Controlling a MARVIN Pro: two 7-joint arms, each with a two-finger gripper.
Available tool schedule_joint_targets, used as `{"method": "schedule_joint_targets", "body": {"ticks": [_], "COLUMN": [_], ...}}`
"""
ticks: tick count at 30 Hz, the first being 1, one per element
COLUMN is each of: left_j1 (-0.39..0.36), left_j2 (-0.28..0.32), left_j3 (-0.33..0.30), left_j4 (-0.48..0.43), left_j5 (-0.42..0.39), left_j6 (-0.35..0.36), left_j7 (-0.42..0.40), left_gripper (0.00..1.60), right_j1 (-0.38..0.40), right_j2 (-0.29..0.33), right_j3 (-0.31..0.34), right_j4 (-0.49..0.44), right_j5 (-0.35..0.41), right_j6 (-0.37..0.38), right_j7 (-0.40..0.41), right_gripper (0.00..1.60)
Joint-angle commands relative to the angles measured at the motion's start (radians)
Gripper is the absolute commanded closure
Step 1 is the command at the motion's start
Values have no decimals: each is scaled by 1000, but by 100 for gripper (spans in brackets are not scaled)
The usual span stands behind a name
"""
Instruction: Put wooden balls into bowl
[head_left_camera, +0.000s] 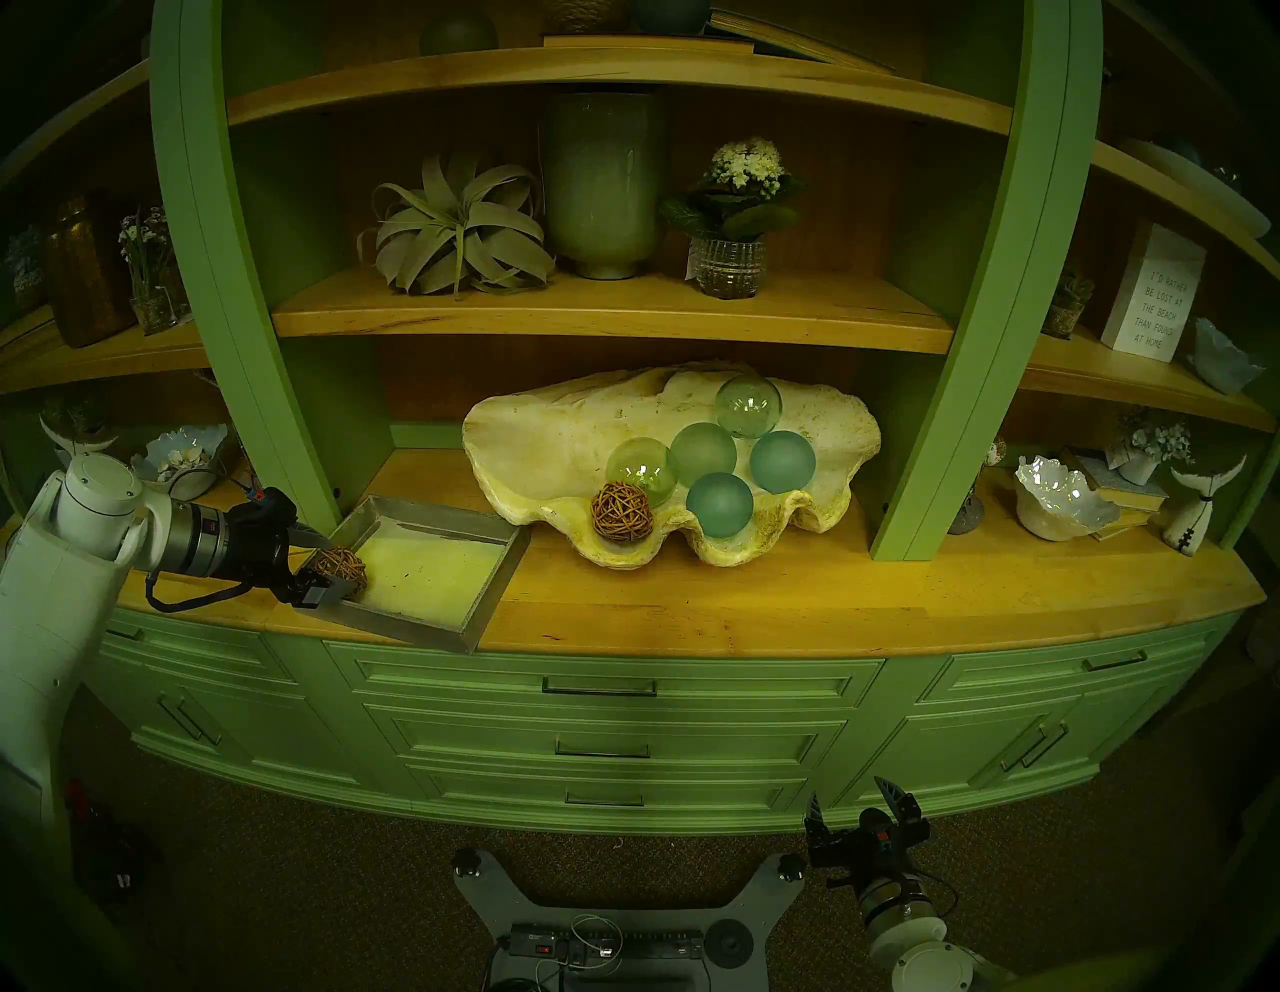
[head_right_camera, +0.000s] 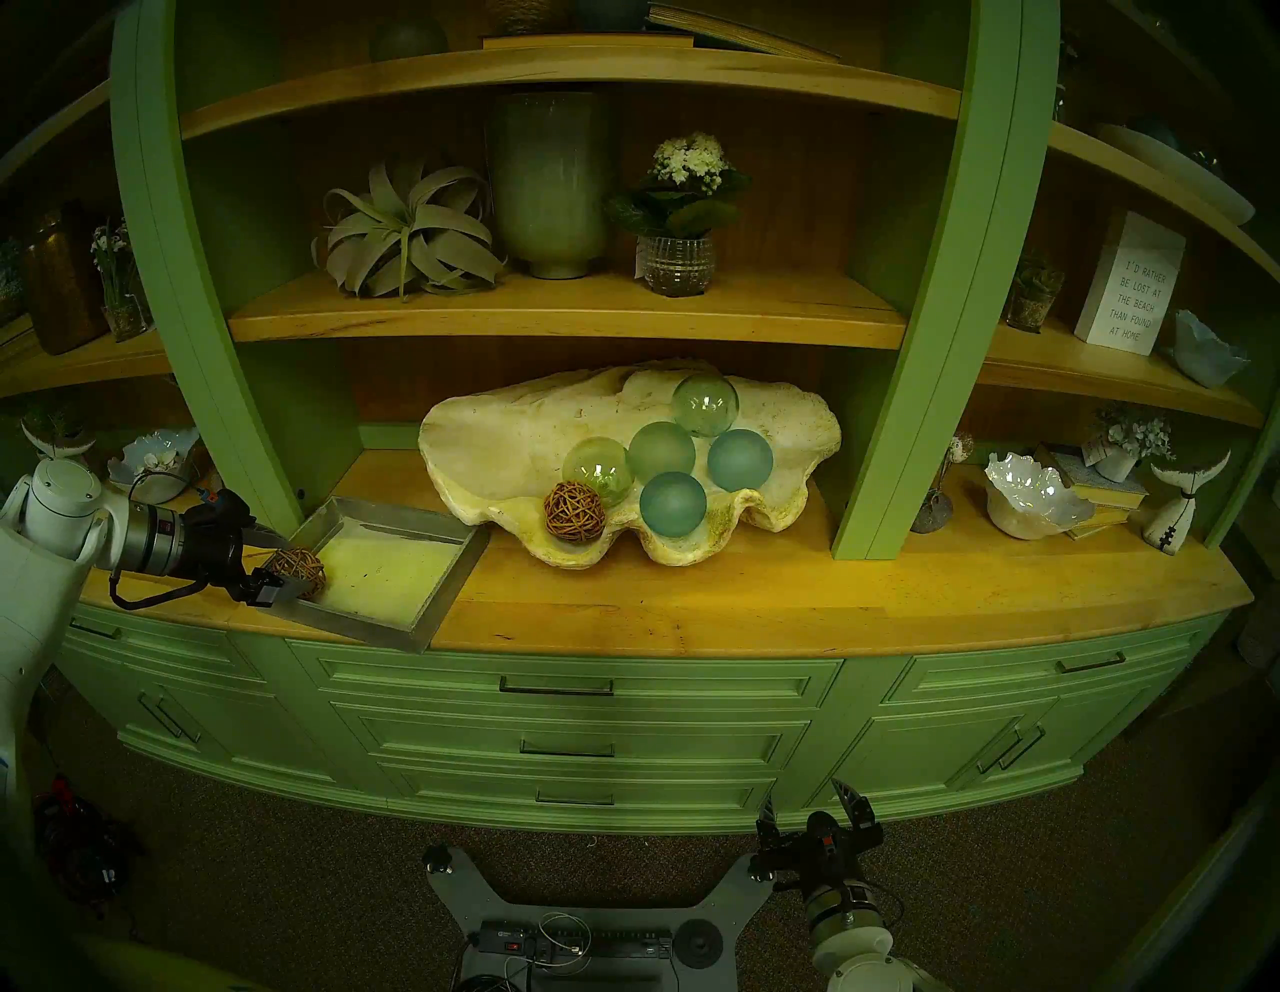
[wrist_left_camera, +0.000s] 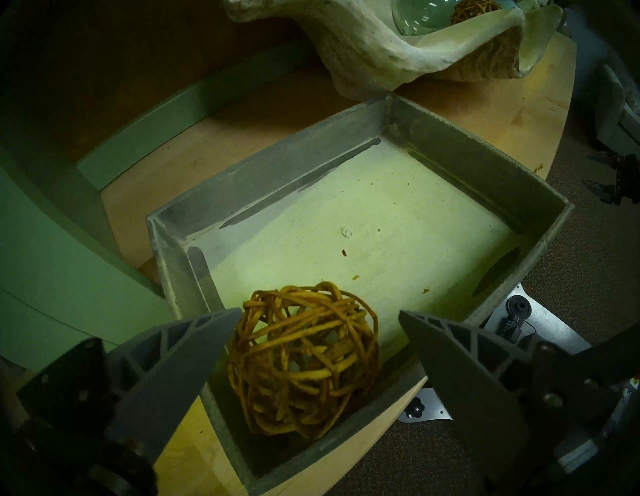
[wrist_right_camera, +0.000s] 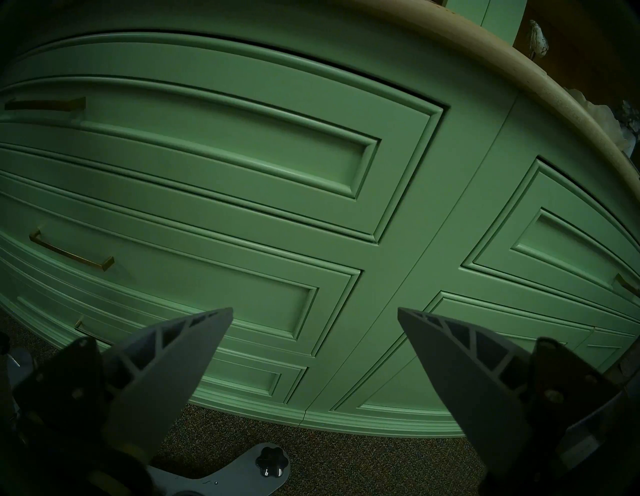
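Note:
One brown woven rattan ball (head_left_camera: 621, 512) (head_right_camera: 574, 512) lies in the front left of the big cream clam-shell bowl (head_left_camera: 554, 443) (head_right_camera: 499, 443), beside several glass spheres. The other rattan ball (head_left_camera: 341, 565) (head_right_camera: 299, 565) (wrist_left_camera: 304, 360) lies in the near left corner of the grey square tray (head_left_camera: 485, 596) (wrist_left_camera: 450, 145). My left gripper (head_left_camera: 325, 562) (head_right_camera: 282, 564) (wrist_left_camera: 317, 324) is open, its fingers on either side of this ball with a gap on the right side. My right gripper (head_left_camera: 855, 796) (head_right_camera: 807, 796) (wrist_right_camera: 315, 317) is open and empty, low in front of the drawers.
The tray overhangs the wooden counter's front edge (head_left_camera: 831, 637). Green cabinet posts (head_left_camera: 228, 388) (head_left_camera: 942, 415) flank the bowl's bay. A shelf (head_left_camera: 609, 322) runs above the bowl. White ruffled bowls (head_left_camera: 1063, 495) and ornaments stand in the side bays. Green drawers (wrist_right_camera: 242, 156) face the right gripper.

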Motion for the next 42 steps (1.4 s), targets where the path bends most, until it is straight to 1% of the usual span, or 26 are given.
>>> {"method": "schedule_joint_targets", "body": {"ticks": [1,11,12,13,14,15,16,21,22,23,24,25,34,38,42], "left_j1": [-76,-106,-108,-107,-109,-114,-113,-118,-115,-114,-110,-106,-117,-152,-198], "left_j2": [1,-5,-5,-3,-1,2,4,15,16,17,16,16,42,51,50], "left_j3": [11,63,66,68,71,80,80,93,91,90,85,79,73,105,156], "left_j4": [6,22,24,21,21,28,28,45,42,42,41,41,39,60,73], "left_j5": [-4,4,3,7,8,10,9,14,14,12,9,8,26,51,85], "left_j6": [-18,-27,-28,-28,-29,-32,-32,-40,-39,-41,-45,-50,-51,-52,-41], "left_j7": [-7,-9,-9,-5,-6,-12,-12,-19,-16,-17,-16,-12,-35,-54,-81], "left_gripper": [0,0,42,72,92,102,105,104,85,40,40,0,0,0,0], "right_j1": [0,0,0,0,0,-1,-1,-1,-1,-1,-1,-1,0,0,0], "right_j2": [1,1,1,1,1,1,1,1,1,1,1,1,1,1,1], "right_j3": [2,2,2,2,2,2,2,2,2,2,2,2,2,2,2], "right_j4": [-25,-25,-25,-25,-25,-26,-26,-26,-26,-26,-26,-26,-24,-24,-24], "right_j5": [0,0,0,0,0,0,0,0,0,0,0,0,0,0,0], "right_j6": [-3,-3,-3,-3,-3,-3,-3,-2,-2,-2,-2,-2,-4,-4,-4], "right_j7": [-1,-1,-1,-1,-1,-1,-1,-1,-1,-1,-1,-1,-1,-1,-1], "right_gripper": [0,0,0,0,0,0,0,0,0,0,0,0,0,0,0]}}
